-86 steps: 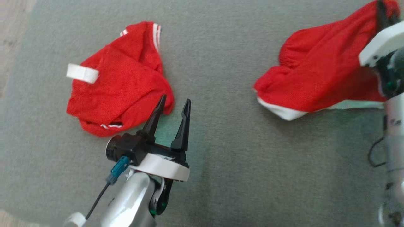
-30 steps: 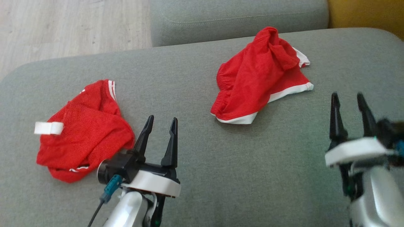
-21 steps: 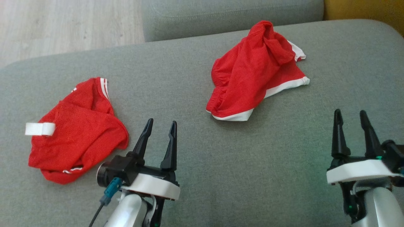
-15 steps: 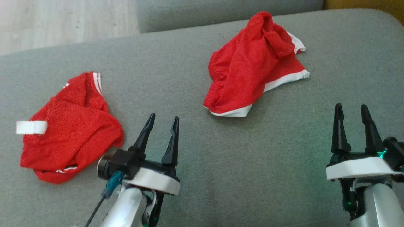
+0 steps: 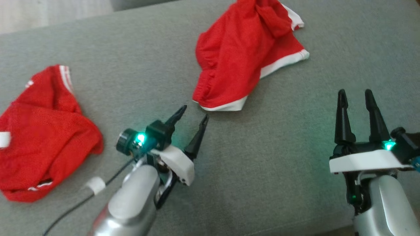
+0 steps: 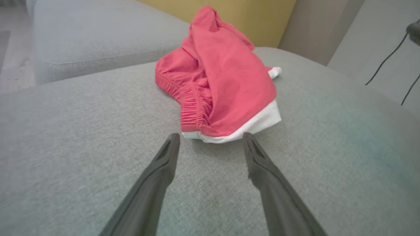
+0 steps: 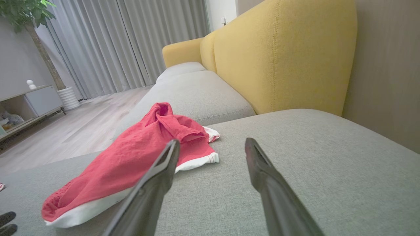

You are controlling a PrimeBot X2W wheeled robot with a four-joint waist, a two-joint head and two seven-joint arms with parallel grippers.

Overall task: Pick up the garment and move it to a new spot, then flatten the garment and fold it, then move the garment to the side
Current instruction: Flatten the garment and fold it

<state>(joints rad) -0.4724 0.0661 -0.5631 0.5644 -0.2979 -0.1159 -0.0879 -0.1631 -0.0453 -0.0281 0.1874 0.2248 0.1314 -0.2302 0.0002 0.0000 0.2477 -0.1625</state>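
off to the left of the left pincer [image 5: 195, 111], well apart from it, a crumpled red shirt [image 5: 42, 137] with white stripes on one cuff lies on the grey sofa cushion [image 5: 262, 170]. a small white tab [image 5: 4, 139] sits at the shirt's far edge.

the left pincer hangs low over the cushion, its two dark fingers spread wide with nothing between them. a green light glows at its wrist. the fingers point up and to the right, at the red shorts [image 5: 242, 55]. the shorts lie in a bunched heap just ahead of the fingertips, with the gathered elastic waistband and a white hem on the nearest side. in the head view a thin strip of bare cushion separates the tips from that hem. in the left wrist view one tip lines up with the hem, and contact cannot be told there.

the right pincer [image 5: 355, 91] is to the right of the shorts and apart from them, nearly level over the cushion. its fingers are wide and empty, and a green light glows at its base too. from it, the shorts lie ahead and to the left, with a twisted peak of cloth at their far end. ahead and to its right rises a yellow sofa back [image 7: 279, 55]. grey curtains [image 7: 131, 42] and a pale wooden floor [image 7: 82, 124] lie far ahead to its left.
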